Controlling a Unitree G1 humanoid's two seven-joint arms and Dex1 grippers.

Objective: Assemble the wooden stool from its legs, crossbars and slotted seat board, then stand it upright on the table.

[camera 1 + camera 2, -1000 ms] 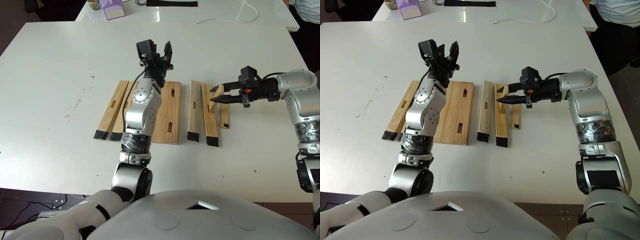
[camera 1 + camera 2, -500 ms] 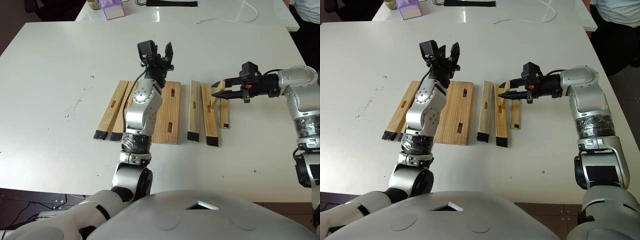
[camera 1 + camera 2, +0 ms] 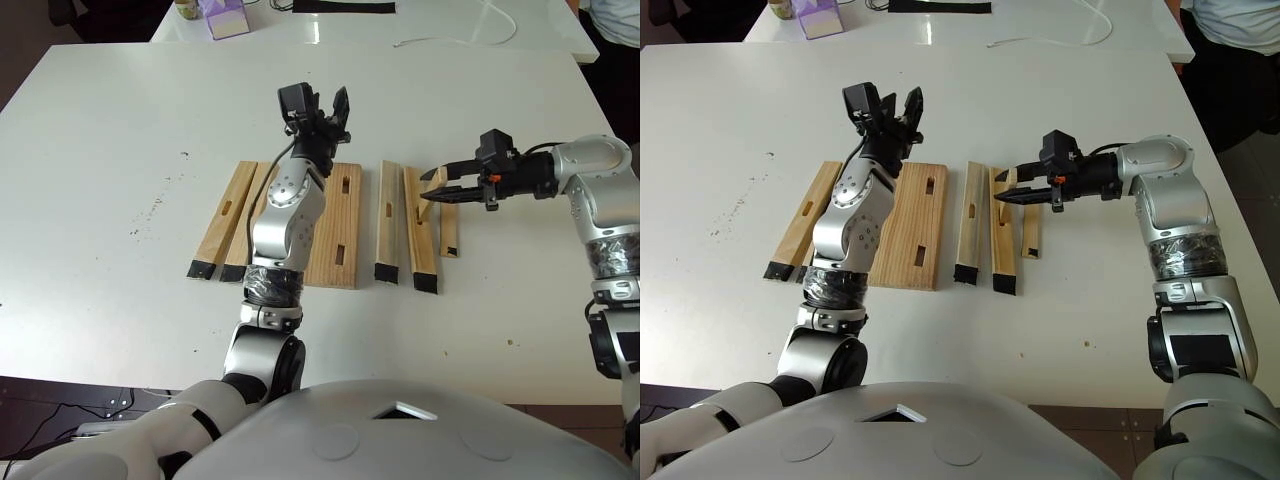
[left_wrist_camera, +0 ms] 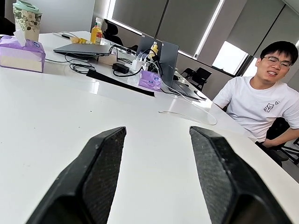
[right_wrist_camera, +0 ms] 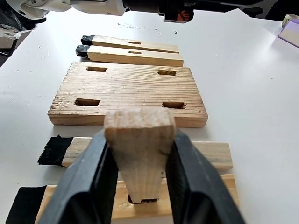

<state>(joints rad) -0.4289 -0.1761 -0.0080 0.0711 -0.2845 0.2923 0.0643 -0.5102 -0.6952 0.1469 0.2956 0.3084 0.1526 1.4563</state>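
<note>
The slotted seat board (image 3: 341,226) lay flat at the middle of the white desk (image 3: 120,130), its four slots facing up. On its left lay the outer left leg (image 3: 224,215) and the inner left leg (image 5: 140,57), close side by side. On its right were the inner right leg (image 3: 387,215) and the outer right leg (image 3: 418,232). All four had their black-tipped ends toward the robot. A second crossbar (image 3: 450,230) lay flat just beside the outer right leg, on the side away from the board. The right gripper (image 3: 430,188) reached in from the right over that leg, its fingers (image 5: 91,179) closed onto the two sides of a short crossbar (image 5: 139,137). That piece stood tilted, and its lower end met the outer right leg at a slot. How deep it sat I could not tell. The left gripper (image 3: 330,100) was raised above the far edge of the seat board and pointed up and away, with its fingers (image 4: 100,175) spread wide and nothing between them. A purple tissue box (image 3: 226,18) stood on the next desk behind.
</note>
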